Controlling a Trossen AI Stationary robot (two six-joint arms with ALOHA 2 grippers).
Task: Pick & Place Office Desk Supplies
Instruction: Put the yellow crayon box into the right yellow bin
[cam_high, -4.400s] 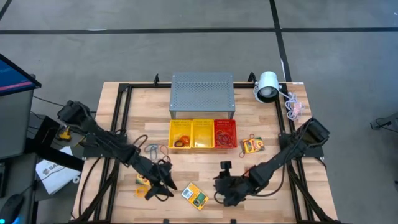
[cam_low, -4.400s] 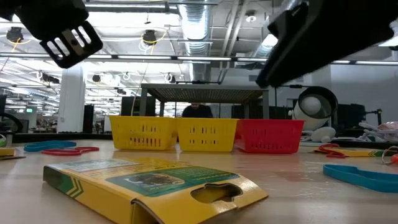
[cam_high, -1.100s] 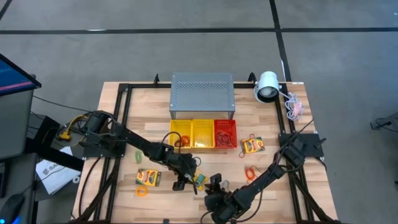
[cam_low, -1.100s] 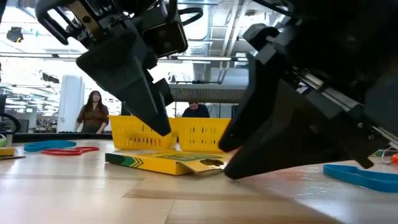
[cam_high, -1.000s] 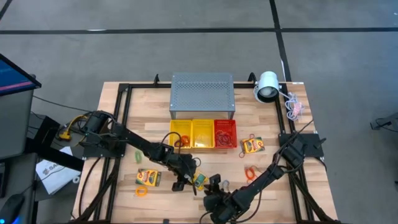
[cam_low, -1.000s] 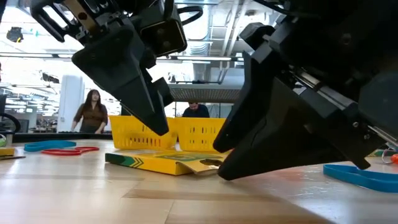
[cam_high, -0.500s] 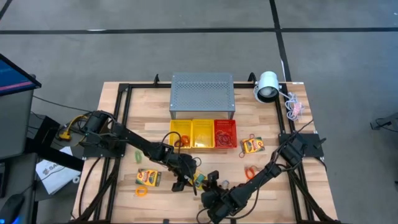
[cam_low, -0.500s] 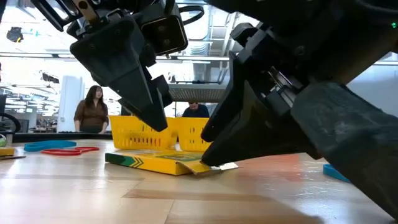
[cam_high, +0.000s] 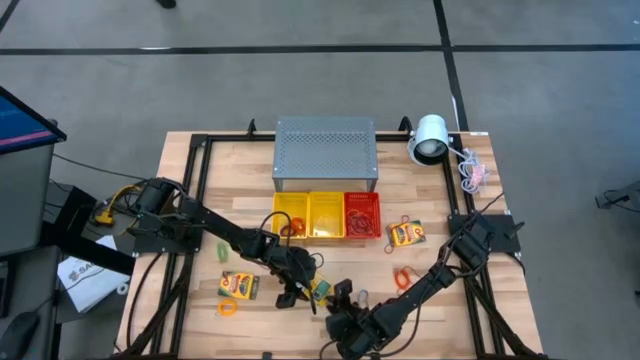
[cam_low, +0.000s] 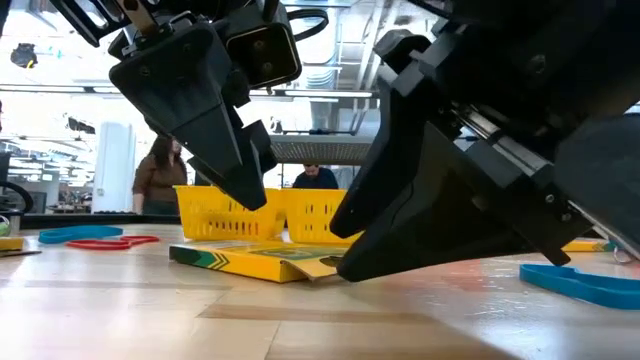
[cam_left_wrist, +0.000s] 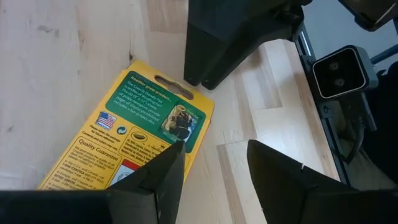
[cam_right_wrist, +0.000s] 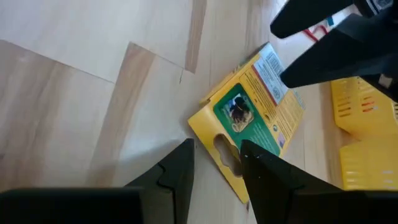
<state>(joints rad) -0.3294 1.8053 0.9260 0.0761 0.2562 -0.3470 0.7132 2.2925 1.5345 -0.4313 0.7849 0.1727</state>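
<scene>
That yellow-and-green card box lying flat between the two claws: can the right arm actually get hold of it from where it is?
Probably yes. The right gripper is open at the hanger-hole end of the card box, nothing between them. The left gripper crowds the other end.

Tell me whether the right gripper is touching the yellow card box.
Cannot tell. The right wrist view shows the right gripper straddling the yellow card box's hang-tab end, but neither contact nor gap shows plainly.

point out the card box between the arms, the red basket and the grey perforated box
card box (cam_right_wrist: 252, 118): right wrist view, green printed face
red basket (cam_high: 362, 215): high view, mesh floor
grey perforated box (cam_high: 325, 148): high view, top panel
</scene>
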